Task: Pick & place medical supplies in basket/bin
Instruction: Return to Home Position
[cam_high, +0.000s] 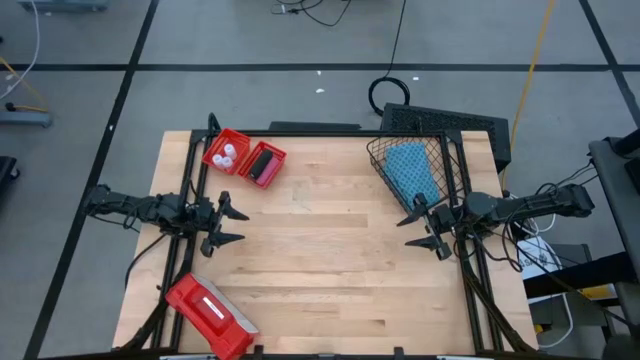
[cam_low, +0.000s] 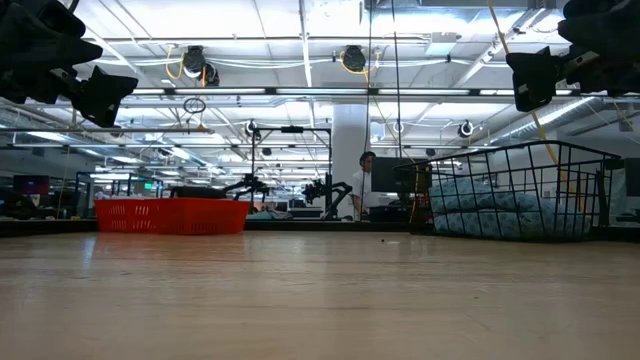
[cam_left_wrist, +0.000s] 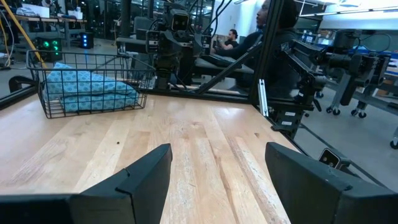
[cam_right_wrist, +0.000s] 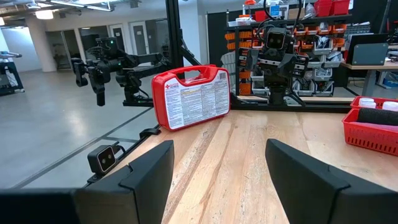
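both arms hang at the sides of the worktop (cam_high: 330, 270). the left claw (cam_high: 238, 225) sits near the left edge, spread wide with nothing between its fingers. the right claw (cam_high: 410, 231) faces it from the right side, just beside the wire basket (cam_high: 376, 152), equally wide and empty.

the supplies look already put away. the blue cloth pad (cam_high: 408, 170) lies inside the basket at the far right corner. two red bins stand at the far left, with the white bottles (cam_high: 227, 154) in one and a dark roll (cam_high: 263, 166) and a pink one in the other. i cannot make out any other rolls from here. the red case (cam_high: 208, 308) lies apart at the near left corner.

if anything needed lifting again, the pad looks soft, light and floppy, so i'd pinch it across a thick folded edge to stop it sagging open. each roll seems light and squashy and could roll away, so it is best taken across its middle. the bottles look hard, smooth and tiny, likely to slip or topple, so i'd close gently around the body.
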